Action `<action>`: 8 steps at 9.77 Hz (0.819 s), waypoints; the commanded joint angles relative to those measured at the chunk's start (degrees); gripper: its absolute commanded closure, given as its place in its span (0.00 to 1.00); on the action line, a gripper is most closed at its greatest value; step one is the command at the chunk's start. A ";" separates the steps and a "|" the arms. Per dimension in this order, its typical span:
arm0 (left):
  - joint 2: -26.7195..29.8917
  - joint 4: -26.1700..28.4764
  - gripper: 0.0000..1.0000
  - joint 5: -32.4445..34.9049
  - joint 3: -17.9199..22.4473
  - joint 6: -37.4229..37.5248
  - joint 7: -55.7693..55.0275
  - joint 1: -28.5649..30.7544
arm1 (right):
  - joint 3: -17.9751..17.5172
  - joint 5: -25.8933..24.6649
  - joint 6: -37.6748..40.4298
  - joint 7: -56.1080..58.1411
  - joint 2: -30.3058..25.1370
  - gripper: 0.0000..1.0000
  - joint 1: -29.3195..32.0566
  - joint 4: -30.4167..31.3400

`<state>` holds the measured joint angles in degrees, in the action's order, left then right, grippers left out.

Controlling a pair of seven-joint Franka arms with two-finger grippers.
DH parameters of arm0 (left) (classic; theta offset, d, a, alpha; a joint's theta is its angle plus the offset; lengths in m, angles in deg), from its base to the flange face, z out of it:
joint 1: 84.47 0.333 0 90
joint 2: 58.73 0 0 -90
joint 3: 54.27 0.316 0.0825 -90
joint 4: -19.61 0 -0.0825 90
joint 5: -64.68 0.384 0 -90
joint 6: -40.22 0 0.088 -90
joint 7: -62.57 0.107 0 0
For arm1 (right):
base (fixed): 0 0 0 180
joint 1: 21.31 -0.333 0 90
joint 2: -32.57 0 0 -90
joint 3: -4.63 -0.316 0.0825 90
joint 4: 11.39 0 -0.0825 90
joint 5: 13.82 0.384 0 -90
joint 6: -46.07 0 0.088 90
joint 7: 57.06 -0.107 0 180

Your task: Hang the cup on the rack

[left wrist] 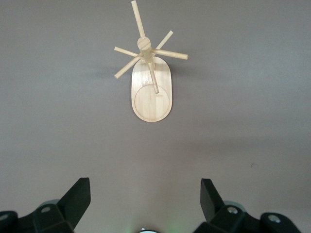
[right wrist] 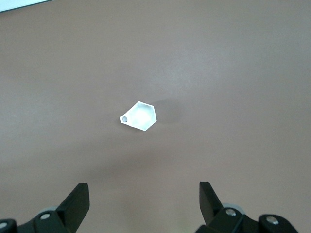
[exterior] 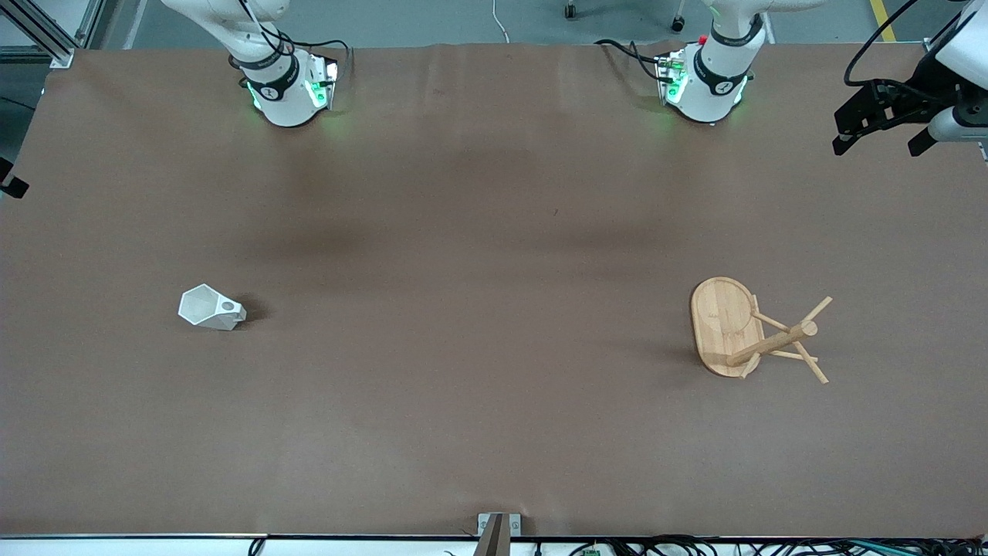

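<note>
Front view shows the white faceted cup [exterior: 211,308] standing on the brown table cover [exterior: 478,386] toward the right arm's end of the table, its tab handle [exterior: 229,307] with the round hole pointing toward the table's middle. The bamboo mug rack [exterior: 752,332] stands upright toward the left arm's end, well apart from the cup, its post [exterior: 772,344] and thin pegs [exterior: 814,310] rising from the oval base [exterior: 722,324].

The left gripper [exterior: 880,127] hangs high over the table's edge at the left arm's end, and in the left wrist view its two dark fingers [left wrist: 77,199] are spread wide with nothing between them, the rack [left wrist: 151,77] below. Only a dark fingertip of the right gripper [right wrist: 143,204] appears in the front view, at the left edge; its wrist view shows its fingers [right wrist: 77,201] equally spread and empty, looking down on the cup [right wrist: 140,116]. Neither arm has touched anything, so the pickup is not yet begun.

Risks, as I judge them: the cup is small and angled, so a pinch across slanted facets could squirt it out or tip it. A grip that covers the tab would block the hole from taking a peg. At the rack, a peg missed by the hole could shove the light stand over, and with cup and rack so far apart the carry is long
</note>
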<state>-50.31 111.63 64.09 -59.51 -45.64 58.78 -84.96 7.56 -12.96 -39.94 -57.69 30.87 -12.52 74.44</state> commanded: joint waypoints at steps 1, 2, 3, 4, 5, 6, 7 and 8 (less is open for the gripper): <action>-3.39 -2.78 0.00 0.68 0.32 0.78 -0.42 -0.30 | -0.30 -0.60 -0.13 0.54 -0.58 0.00 0.43 0.65; -4.63 -4.90 0.00 0.68 0.49 0.78 -0.16 -0.22 | -0.30 -0.60 -0.13 0.54 -0.58 0.00 0.43 0.65; -5.86 -6.05 0.00 0.85 0.67 0.96 -0.07 -0.22 | -0.30 -0.60 -0.22 0.54 -0.58 0.00 0.43 0.65; -5.96 -5.89 0.00 1.55 0.49 1.05 0.10 -0.30 | -0.30 -0.60 -0.22 0.54 -0.58 0.00 0.43 0.65; -6.05 -5.54 0.00 1.56 0.41 1.31 0.10 -0.39 | -0.30 -0.60 -0.13 0.54 -0.58 0.00 0.35 0.65; -6.57 -5.54 0.00 1.47 0.23 1.92 -0.68 -0.65 | -0.39 -0.16 -0.04 0.28 -0.50 0.00 0.17 0.56; -6.83 -5.45 0.00 1.47 0.06 3.15 -0.95 -1.00 | -0.47 -0.16 1.87 0.54 -0.41 0.00 -0.44 0.64; -7.27 -5.45 0.00 1.47 -0.12 4.46 -0.95 -1.18 | -0.47 -0.16 1.72 0.54 1.51 0.00 -1.14 0.65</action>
<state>-56.11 106.07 64.37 -59.40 -43.26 58.77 -85.36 7.26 -12.92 -38.40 -57.50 31.01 -12.86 74.66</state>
